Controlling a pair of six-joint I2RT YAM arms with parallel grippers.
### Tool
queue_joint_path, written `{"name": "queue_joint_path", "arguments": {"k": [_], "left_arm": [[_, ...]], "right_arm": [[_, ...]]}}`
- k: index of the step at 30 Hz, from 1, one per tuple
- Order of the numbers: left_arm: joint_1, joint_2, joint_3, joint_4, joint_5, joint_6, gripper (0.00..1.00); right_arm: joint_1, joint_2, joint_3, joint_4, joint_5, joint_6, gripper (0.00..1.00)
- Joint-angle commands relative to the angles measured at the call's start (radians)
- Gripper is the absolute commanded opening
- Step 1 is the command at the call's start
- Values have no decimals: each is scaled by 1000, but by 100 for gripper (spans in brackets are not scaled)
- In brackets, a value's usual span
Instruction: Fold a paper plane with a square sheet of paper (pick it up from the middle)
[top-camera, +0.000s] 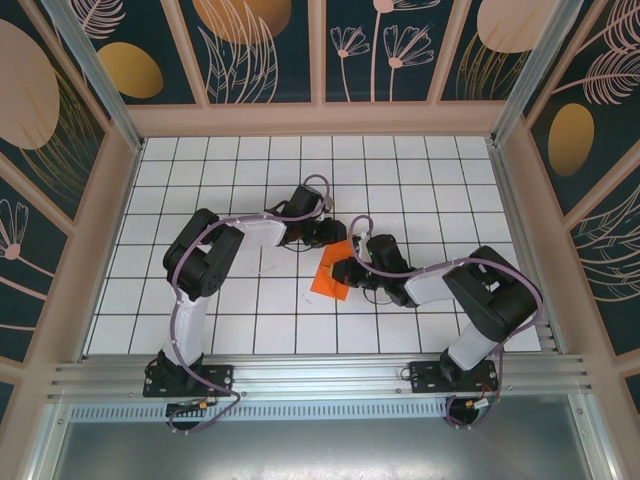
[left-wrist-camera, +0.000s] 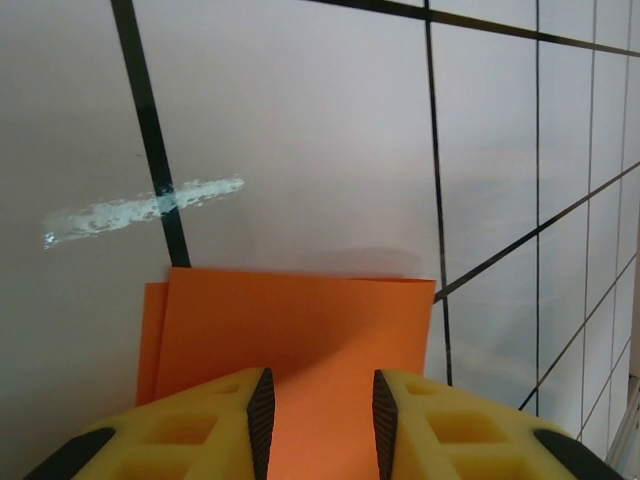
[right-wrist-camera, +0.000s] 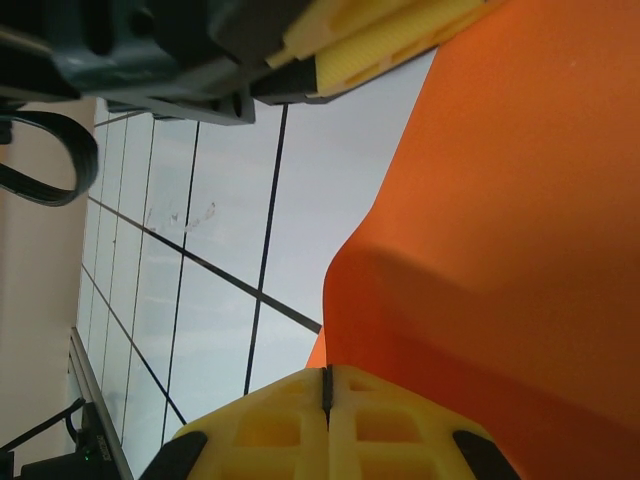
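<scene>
- The orange paper (top-camera: 331, 276), partly folded, lies mid-way on the desk (top-camera: 400, 180).
- Right jaws are closed, apparently pinching its edge; left jaws are part open above it.
- Thin, light and floppy: probably best pinched gently mid-fold.

White gridded table (top-camera: 200, 180), seen from my wrist and overhead cameras.
I see a flat white top ruled into squares by thin black lines. An orange sheet of paper (top-camera: 331, 273) lies near the middle, doubled over, its two layers slightly offset along one edge. A pale, chalky scuff (left-wrist-camera: 140, 210) crosses one black line just beyond it.
</scene>
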Motion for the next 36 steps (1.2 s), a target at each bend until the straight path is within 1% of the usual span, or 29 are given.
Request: {"name": "queue_joint_path", "arguments": {"k": [1, 8, 18, 24, 29, 36], "left_arm": [[1, 33, 39, -53, 18, 48, 35], [0, 48, 34, -108, -10, 104, 34], [0, 57, 44, -125, -18, 123, 34], [0, 66, 57, -146, -29, 134, 34], [1, 72, 64, -153, -29, 139, 34], [0, 74, 69, -156, -28, 141, 34]], "right_arm": [[-18, -22, 4, 16, -28, -34, 5], [-47, -40, 17, -72, -34, -116, 6], [-68, -13, 100, -234, -39, -305, 7], [-86, -12, 135, -302, -25, -371, 7], [-93, 5, 153, -331, -14, -410, 8], [-96, 17, 143, -320, 2, -434, 8]]}}
